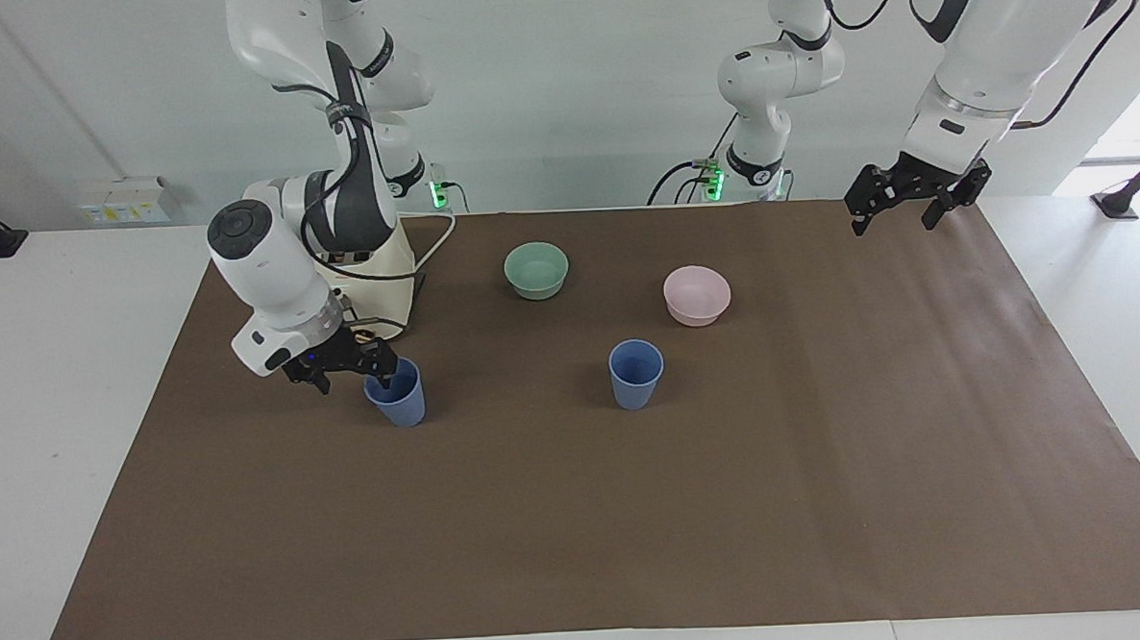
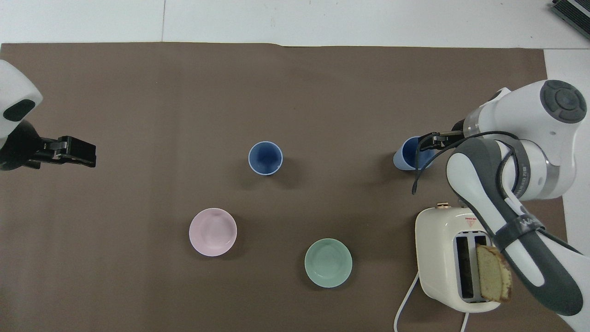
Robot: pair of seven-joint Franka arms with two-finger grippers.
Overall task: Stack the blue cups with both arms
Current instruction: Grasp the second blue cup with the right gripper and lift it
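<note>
Trouble is most likely at the blue cup (image 1: pixel 395 393) toward the right arm's end of the table (image 1: pixel 578 512), where the right gripper (image 1: pixel 349 365) sits at the rim with its fingers spread and not yet closed on anything. One finger seems to hang over or just inside the cup's mouth in the facing view, though I cannot tell whether it touches the wall. If the gripper drops or closes off-centre, the light tapered cup could tip, slide across the brown mat or skid toward the toaster (image 1: pixel 375 261) standing just nearer the robots. A pinch on the thin rim alone might also let the cup swing or slip once lifted.

The second blue cup (image 1: pixel 636 374) stands upright near the middle of the table, well apart from the first, with nothing near it. The left gripper (image 1: pixel 914 201) hangs open in the air over the mat's edge at the left arm's end, waiting. The pink bowl (image 1: pixel 697 294) lies between it and that cup, a little nearer the robots, so a low sweep in could clip the bowl. The green bowl (image 1: pixel 536 269) sits nearer the robots, clear of likely paths.

Stacking itself looks risky, I judge: a carried cup tilted in the gripper would catch the standing cup's rim and knock it over rather than nest inside
</note>
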